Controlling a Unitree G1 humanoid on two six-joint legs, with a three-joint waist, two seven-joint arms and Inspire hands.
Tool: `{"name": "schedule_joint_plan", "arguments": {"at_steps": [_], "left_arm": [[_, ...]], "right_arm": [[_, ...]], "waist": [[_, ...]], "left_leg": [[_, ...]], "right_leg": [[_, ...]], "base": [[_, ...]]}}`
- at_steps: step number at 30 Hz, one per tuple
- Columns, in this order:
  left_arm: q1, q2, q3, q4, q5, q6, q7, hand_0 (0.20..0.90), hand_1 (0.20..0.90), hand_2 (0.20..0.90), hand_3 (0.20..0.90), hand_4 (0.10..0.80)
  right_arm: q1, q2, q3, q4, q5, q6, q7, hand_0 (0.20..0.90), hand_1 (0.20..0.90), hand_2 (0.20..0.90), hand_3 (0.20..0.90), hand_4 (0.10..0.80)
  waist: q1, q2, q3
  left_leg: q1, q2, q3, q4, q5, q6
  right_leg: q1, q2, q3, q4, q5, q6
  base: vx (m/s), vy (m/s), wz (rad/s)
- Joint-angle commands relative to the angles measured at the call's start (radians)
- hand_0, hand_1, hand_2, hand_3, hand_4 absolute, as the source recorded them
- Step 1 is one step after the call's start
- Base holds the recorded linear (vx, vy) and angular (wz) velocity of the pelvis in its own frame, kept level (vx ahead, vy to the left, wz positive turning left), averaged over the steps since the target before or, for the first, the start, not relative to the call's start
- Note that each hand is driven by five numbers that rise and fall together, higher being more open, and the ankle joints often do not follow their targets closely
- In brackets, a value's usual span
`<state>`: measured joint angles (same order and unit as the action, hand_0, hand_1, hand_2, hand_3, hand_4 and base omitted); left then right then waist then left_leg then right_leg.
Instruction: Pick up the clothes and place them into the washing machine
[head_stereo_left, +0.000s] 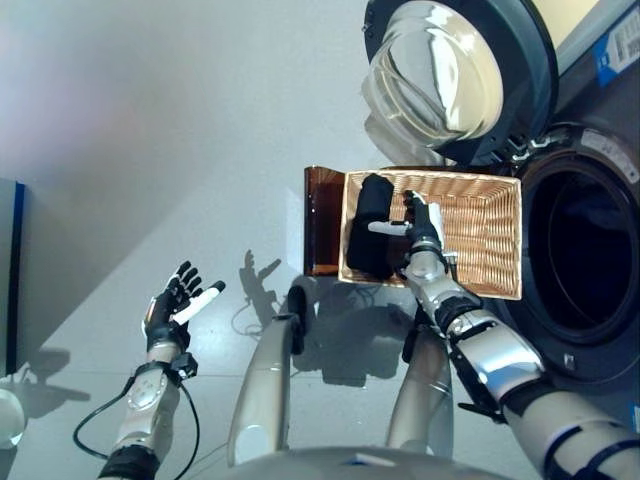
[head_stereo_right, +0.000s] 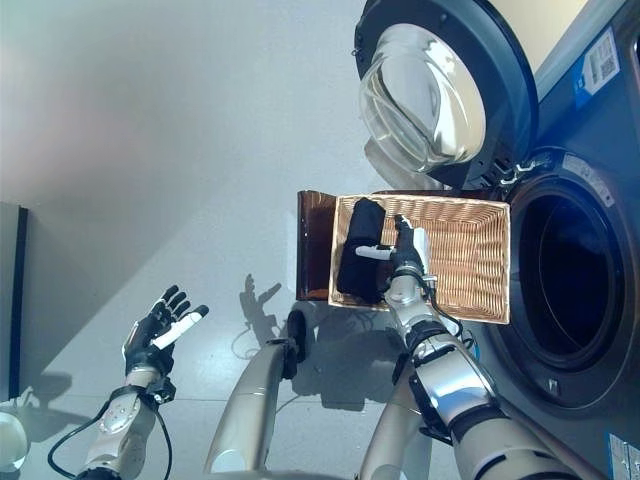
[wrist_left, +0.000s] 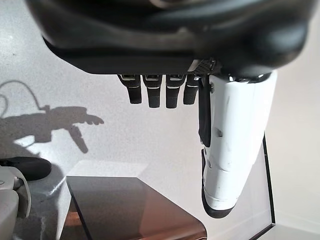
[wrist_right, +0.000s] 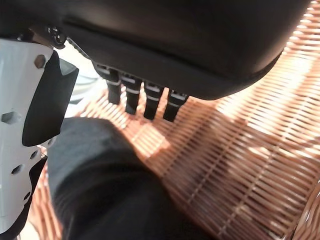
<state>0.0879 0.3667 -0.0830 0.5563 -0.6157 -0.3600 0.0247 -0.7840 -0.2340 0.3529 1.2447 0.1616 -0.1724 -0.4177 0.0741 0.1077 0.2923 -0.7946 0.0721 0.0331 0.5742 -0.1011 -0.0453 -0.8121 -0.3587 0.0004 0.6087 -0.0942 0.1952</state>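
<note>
Two silver-grey arms, glossy curved shells, black bands at joints. Left hand (head_stereo_left: 170, 310): dark, slim black fingers (wrist_left: 152, 94) with silver bands, thumb under white cover. Right hand (head_stereo_left: 422, 235): same dark build; white thumb cover shows small round holes, black tip, screw at base.

hand (wrist_right: 175, 45), black garment (wrist_right: 110, 190), wicker basket (wrist_right: 250, 165)

Woven wicker basket (head_stereo_left: 490, 240); matt black cloth (head_stereo_left: 370, 235); glossy glass door (head_stereo_left: 440, 70).
</note>
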Motion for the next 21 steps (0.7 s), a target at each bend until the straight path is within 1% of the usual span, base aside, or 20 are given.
{"name": "schedule_joint_plan", "arguments": {"at_steps": [1,8,11,12,16,17,18,19,21], "left_arm": [[0.002,0.080,0.065,-0.040,0.008,-0.083,0.040,0.900,0.900,0.900,0.900,0.800],[0.001,0.081,0.063,-0.045,0.012,-0.083,0.048,0.900,0.900,0.900,0.900,0.800],[-0.003,0.085,0.065,-0.034,0.018,-0.080,0.059,0.900,0.900,0.900,0.900,0.800],[-0.007,0.085,0.061,-0.027,0.019,-0.073,0.062,0.900,0.900,0.900,0.900,0.800],[-0.005,0.089,0.057,-0.037,0.023,-0.064,0.067,0.900,0.900,0.900,0.900,0.800],[-0.005,0.091,0.057,-0.039,0.022,-0.065,0.069,0.900,0.900,0.900,0.900,0.800],[-0.006,0.093,0.059,-0.041,0.021,-0.064,0.071,0.900,0.900,0.900,0.900,0.800],[-0.006,0.094,0.061,-0.042,0.021,-0.064,0.073,0.900,0.900,0.900,0.900,0.800],[-0.005,0.095,0.064,-0.046,0.025,-0.063,0.076,0.900,0.900,0.900,0.900,0.800]], "right_arm": [[-0.084,0.008,0.022,-0.036,-0.042,-0.047,-0.030,0.900,0.900,0.900,0.900,0.800],[-0.104,0.038,0.043,-0.023,-0.085,-0.030,-0.044,0.900,0.900,0.900,0.900,0.800],[-0.124,0.063,0.046,0.008,-0.106,-0.010,-0.059,0.900,0.900,0.900,0.900,0.800],[-0.135,0.089,0.046,0.030,-0.110,0.002,-0.062,0.900,0.900,0.900,0.900,0.800],[-0.156,0.130,0.065,0.050,-0.115,0.016,-0.056,0.900,0.900,0.900,0.900,0.800],[-0.163,0.133,0.067,0.051,-0.113,0.017,-0.057,0.590,0.590,0.590,0.590,0.578],[-0.167,0.134,0.067,0.051,-0.109,0.018,-0.056,0.345,0.345,0.345,0.345,0.404],[-0.170,0.135,0.068,0.048,-0.107,0.017,-0.054,0.200,0.200,0.200,0.200,0.300],[-0.169,0.136,0.069,0.041,-0.106,0.018,-0.053,0.200,0.200,0.200,0.200,0.300]], "waist": [[0.015,0.019,-0.028],[0.019,0.015,-0.027],[0.020,0.012,-0.029],[0.021,0.010,-0.031],[0.024,0.010,-0.033],[0.025,0.010,-0.033],[0.026,0.011,-0.032],[0.027,0.010,-0.031],[0.027,0.011,-0.028]], "left_leg": [[0.028,0.031,-0.046,-0.007,-0.001,-0.073],[0.033,0.027,-0.044,-0.012,-0.001,-0.073],[0.037,0.027,-0.045,-0.013,-0.002,-0.072],[0.039,0.026,-0.045,-0.014,-0.003,-0.072],[0.036,0.027,-0.046,-0.012,-0.005,-0.072],[0.037,0.027,-0.046,-0.013,-0.005,-0.072],[0.036,0.026,-0.047,-0.013,-0.004,-0.072],[0.034,0.025,-0.048,-0.009,-0.005,-0.071],[0.031,0.024,-0.047,-0.006,-0.005,-0.071]], "right_leg": [[-0.005,-0.016,0.030,-0.069,0.158,-0.010],[0.002,-0.018,0.026,-0.073,0.161,-0.010],[0.006,-0.018,0.024,-0.074,0.161,-0.011],[0.006,-0.017,0.023,-0.073,0.160,-0.012],[0.005,-0.016,0.026,-0.071,0.159,-0.012],[0.005,-0.016,0.026,-0.071,0.159,-0.013],[0.003,-0.016,0.026,-0.069,0.158,-0.013],[0.002,-0.015,0.027,-0.066,0.158,-0.013],[0.000,-0.016,0.026,-0.065,0.157,-0.014]], "base": [[0.000,0.000,0.00],[0.000,0.000,0.00],[0.000,0.000,0.00],[0.000,0.000,0.00],[0.000,0.000,0.00],[0.000,0.000,0.00],[0.000,0.000,0.00],[0.000,0.000,0.00],[0.000,0.000,0.00]]}}
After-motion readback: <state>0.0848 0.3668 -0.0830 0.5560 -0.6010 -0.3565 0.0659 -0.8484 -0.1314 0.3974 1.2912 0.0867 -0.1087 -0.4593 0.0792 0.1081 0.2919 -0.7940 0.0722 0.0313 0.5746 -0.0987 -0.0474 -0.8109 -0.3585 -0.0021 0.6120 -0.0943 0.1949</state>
